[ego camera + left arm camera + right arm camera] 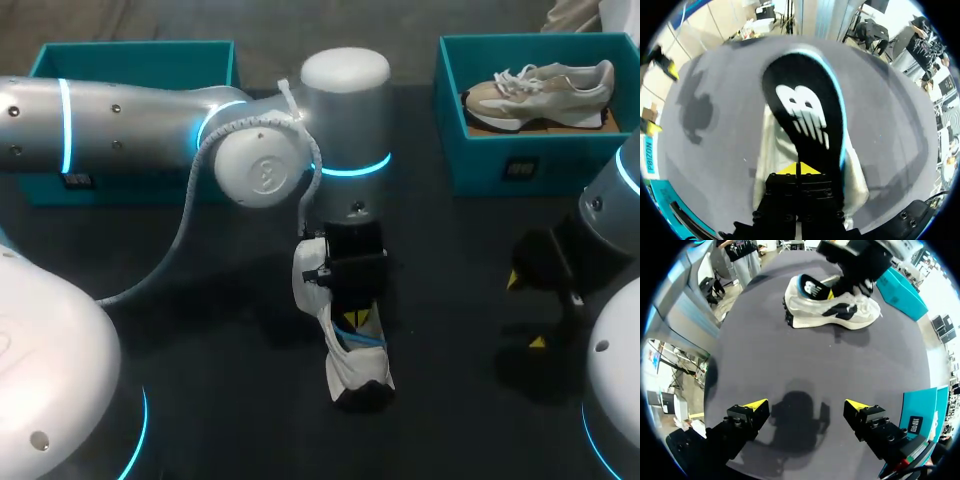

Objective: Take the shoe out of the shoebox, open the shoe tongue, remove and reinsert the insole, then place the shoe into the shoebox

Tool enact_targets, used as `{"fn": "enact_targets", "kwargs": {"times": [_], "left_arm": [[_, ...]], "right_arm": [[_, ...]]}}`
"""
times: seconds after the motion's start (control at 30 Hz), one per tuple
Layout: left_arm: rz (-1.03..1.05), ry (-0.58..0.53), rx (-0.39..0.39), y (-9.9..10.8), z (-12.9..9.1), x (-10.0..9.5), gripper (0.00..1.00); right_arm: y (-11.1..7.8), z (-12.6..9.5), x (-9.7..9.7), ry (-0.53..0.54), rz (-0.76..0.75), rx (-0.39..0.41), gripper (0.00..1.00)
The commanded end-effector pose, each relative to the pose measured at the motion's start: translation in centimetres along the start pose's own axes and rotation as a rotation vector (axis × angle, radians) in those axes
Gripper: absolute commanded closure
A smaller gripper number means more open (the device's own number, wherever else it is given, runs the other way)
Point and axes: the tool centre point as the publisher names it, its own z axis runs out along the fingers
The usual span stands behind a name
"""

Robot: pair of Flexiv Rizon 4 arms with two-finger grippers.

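While the left gripper [799, 171] pinches the flat black insole [805, 107]:
white lace-up sneaker [360, 370] beneath it; right gripper [806, 405] spread, at four o'clock.

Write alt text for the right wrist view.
My open right end effector hangs above the dark table, holding nothing. Ahead, the left end effector grips a black insole with a teal edge sticking out of a white sneaker.
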Motion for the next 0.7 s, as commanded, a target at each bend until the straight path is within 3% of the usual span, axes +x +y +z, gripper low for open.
{"fn": "enact_targets", "kwargs": {"times": [0.03,0.33,0.7], "left_arm": [[0.027,-0.035,0.021,-1.7,-1.7,1.0,1.0],[0.075,0.057,0.15,-3.0,-1.9,0.9,1.0],[0.093,0.164,0.134,-4.0,2.7,0.0,1.0]], "right_arm": [[0.0,0.1,0.1,-0.002,-0.001,0.002,0.0],[0.0,0.1,0.1,-0.002,-0.001,0.002,0.0],[0.0,0.1,0.1,-0.002,-0.001,0.002,0.0]]}}
